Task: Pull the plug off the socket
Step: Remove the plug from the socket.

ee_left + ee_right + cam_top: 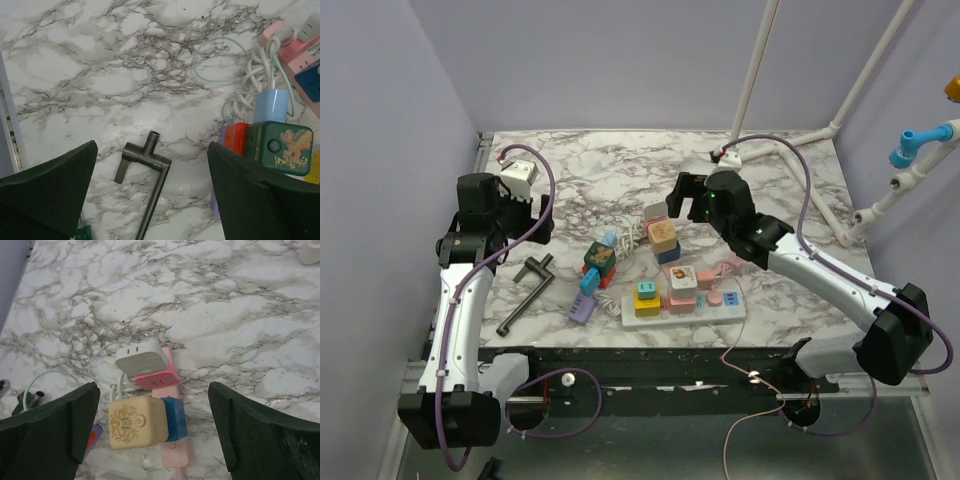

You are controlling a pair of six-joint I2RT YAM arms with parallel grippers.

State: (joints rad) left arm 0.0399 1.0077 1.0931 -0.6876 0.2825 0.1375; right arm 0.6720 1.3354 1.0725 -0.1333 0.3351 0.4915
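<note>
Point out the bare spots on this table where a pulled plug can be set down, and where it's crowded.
Bare marble: the far strip of the table behind the right gripper; the patch beyond the metal key, left of the tangled cords. Crowded: the middle, around the cube plugs and the white power strip.

The table (100, 60) is finished in glossy white marble veining; the T-handle (149, 161) is seen as dull grey metal, the beige plug (137, 421) as smooth plastic
</note>
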